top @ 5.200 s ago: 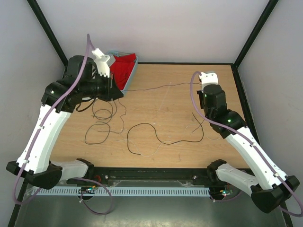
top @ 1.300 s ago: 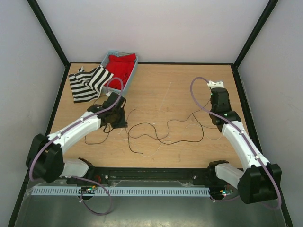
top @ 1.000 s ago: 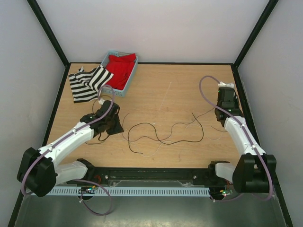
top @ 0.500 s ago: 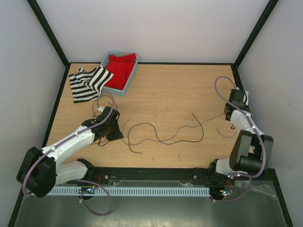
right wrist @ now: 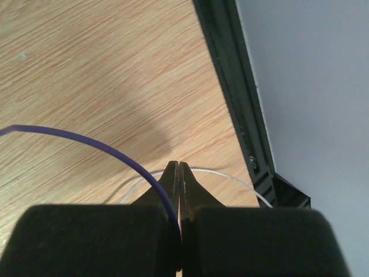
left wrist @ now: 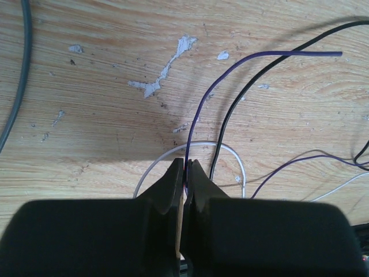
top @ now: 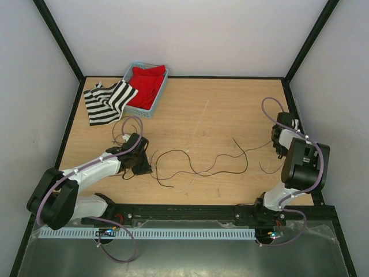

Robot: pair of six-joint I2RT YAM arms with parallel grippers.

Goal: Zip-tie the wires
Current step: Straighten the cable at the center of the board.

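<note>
Two fingertip pinches hold this moment together, both at the near half of the table [top: 219, 109]. The left gripper [left wrist: 185, 164] is clenched on one dark, purplish strand, which rises from between its tips and arcs away over the wood. A pale loop and a black strand pass just beyond the tips, uncaught. The right gripper [right wrist: 179, 164], folded back close to the black rail at the table's right edge, is likewise clamped. A dark strand curves in from the left and ends at the seam of its jaws, so it appears grasped at the very tip.

Between the two, the wires [top: 199, 171] sprawl in loose curls across the middle of the table, not gathered. That is the main risk. Each pincer has a single thin strand, so pulling could slide it free, or drag the tangle without bundling it. The right arm, doubled up against the rail, seems to have little room to draw anything taut. No zip tie shows in any view, so cinching looks some way off.

Farther back, a striped cloth [top: 106, 101] and a blue basket [top: 164, 88] of red fabric sit close beside a loop of wire.
</note>
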